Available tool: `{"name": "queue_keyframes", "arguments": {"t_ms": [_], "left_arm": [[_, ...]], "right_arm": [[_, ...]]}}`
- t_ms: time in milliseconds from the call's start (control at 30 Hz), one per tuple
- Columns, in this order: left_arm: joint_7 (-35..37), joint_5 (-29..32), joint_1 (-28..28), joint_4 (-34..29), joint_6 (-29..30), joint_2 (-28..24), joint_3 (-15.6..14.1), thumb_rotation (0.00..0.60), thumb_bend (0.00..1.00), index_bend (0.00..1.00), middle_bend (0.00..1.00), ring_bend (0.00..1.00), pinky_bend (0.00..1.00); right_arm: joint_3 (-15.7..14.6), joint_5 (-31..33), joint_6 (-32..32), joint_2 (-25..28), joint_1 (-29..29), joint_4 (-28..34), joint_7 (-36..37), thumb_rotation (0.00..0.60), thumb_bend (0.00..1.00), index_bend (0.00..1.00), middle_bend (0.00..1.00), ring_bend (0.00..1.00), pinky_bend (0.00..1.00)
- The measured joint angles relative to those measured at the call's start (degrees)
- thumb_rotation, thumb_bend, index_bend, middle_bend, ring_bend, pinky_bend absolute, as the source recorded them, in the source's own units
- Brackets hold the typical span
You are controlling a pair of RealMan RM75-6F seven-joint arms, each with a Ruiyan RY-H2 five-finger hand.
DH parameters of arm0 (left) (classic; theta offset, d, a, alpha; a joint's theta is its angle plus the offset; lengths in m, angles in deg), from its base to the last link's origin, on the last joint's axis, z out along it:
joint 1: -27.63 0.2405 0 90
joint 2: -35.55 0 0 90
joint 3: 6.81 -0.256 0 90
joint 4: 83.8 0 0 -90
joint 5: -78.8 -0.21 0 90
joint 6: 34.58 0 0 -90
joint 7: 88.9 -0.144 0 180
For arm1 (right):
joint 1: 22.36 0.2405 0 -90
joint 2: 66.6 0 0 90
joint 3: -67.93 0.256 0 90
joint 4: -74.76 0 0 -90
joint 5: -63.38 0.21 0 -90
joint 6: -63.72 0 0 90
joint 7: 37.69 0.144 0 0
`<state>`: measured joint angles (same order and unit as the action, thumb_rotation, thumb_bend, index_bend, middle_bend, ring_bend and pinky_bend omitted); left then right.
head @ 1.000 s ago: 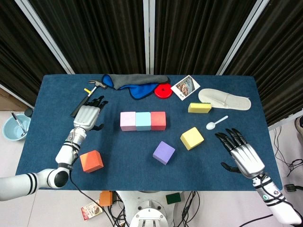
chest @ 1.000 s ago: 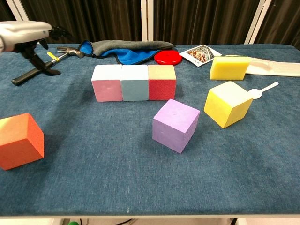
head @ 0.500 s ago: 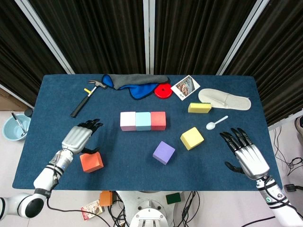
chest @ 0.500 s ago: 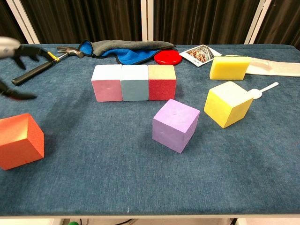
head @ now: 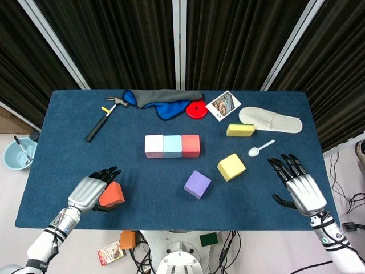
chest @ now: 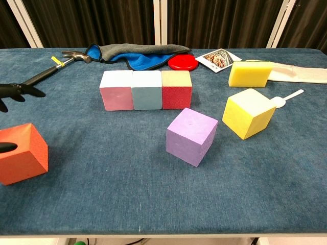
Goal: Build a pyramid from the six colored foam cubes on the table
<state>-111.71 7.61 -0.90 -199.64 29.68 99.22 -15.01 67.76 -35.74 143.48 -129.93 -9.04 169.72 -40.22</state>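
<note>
Pink (head: 154, 145), light blue (head: 172, 145) and red (head: 190, 145) cubes stand touching in a row at mid-table. In front of them a purple cube (head: 197, 184) and a yellow cube (head: 231, 166) sit apart and turned at an angle. The orange cube (head: 113, 195) lies near the front left edge. My left hand (head: 90, 192) hovers at its left side with fingers spread. In the chest view its fingertips (chest: 18, 92) float above the orange cube (chest: 23, 153), and a thumb tip shows at the cube's left face. My right hand (head: 299, 184) is open and empty at the front right.
A hammer (head: 102, 120) lies at the back left. Along the back are a blue and grey cloth (head: 165, 101), a red disc (head: 197, 109) and a photo card (head: 223, 105). A yellow sponge (head: 240, 130), a white slipper (head: 270, 120) and a white spoon (head: 260, 148) lie at the right.
My left hand has drawn back from beside the hammer toward the table's front, arriving at the orange cube. My right hand stayed almost still. No cube has moved.
</note>
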Motion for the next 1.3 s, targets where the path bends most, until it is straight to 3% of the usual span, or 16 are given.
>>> {"name": "queue_keyframes", "arguments": {"t_ms": [67, 333, 433, 567, 633, 767, 1067, 1300], "left_arm": [[-1.2, 1.0, 0.2, 0.3, -0.2, 0.6, 0.0, 0.353, 0.19, 0.04, 0.01, 0.09, 0.23], [-3.8, 5.9, 1.0, 2.8, -1.7, 4.3, 0.4, 0.508, 0.19, 0.05, 0.01, 0.09, 0.23], [-4.9, 6.0, 1.2, 4.0, -1.4, 5.2, 0.5, 0.536, 0.19, 0.07, 0.04, 0.10, 0.24], [-6.8, 5.9, 1.7, 5.4, -0.1, 7.1, 1.1, 0.558, 0.19, 0.20, 0.22, 0.24, 0.31], [-5.8, 5.2, 2.1, 6.2, 0.7, 7.8, 1.8, 0.585, 0.19, 0.33, 0.36, 0.37, 0.45], [-4.7, 4.0, 2.0, 7.7, 1.4, 8.5, 3.3, 0.599, 0.20, 0.41, 0.44, 0.44, 0.56], [-3.0, 4.4, -2.6, 5.5, -1.3, 3.5, 10.7, 0.598, 0.21, 0.40, 0.41, 0.45, 0.55], [-2.4, 9.5, -12.2, 5.8, -9.7, -1.0, 19.0, 0.580, 0.21, 0.37, 0.38, 0.41, 0.49]], "right_arm": [[0.0, 0.1, 0.0, -0.1, 0.1, -0.1, 0.2, 0.600, 0.20, 0.00, 0.10, 0.01, 0.02], [-0.1, 0.5, -0.1, -0.3, 0.1, -0.3, 0.2, 0.600, 0.20, 0.00, 0.10, 0.01, 0.02], [-0.2, 0.6, -0.1, -0.4, 0.1, -0.4, 0.4, 0.600, 0.20, 0.00, 0.10, 0.01, 0.02], [-0.2, 0.6, 0.2, -0.5, 0.1, -0.4, 0.4, 0.600, 0.20, 0.00, 0.10, 0.01, 0.02], [-0.2, 0.7, 0.3, -0.6, 0.0, -0.5, 0.5, 0.600, 0.20, 0.00, 0.10, 0.01, 0.02], [-0.3, 0.9, 0.9, -0.6, -0.3, -0.8, 1.0, 0.600, 0.20, 0.00, 0.10, 0.01, 0.02], [-0.4, 1.3, 3.2, -0.1, -1.8, -1.2, 1.7, 0.600, 0.20, 0.00, 0.10, 0.01, 0.02], [-0.6, 1.3, 4.0, -0.1, -2.6, -0.5, 0.7, 0.600, 0.20, 0.00, 0.10, 0.01, 0.02]]}}
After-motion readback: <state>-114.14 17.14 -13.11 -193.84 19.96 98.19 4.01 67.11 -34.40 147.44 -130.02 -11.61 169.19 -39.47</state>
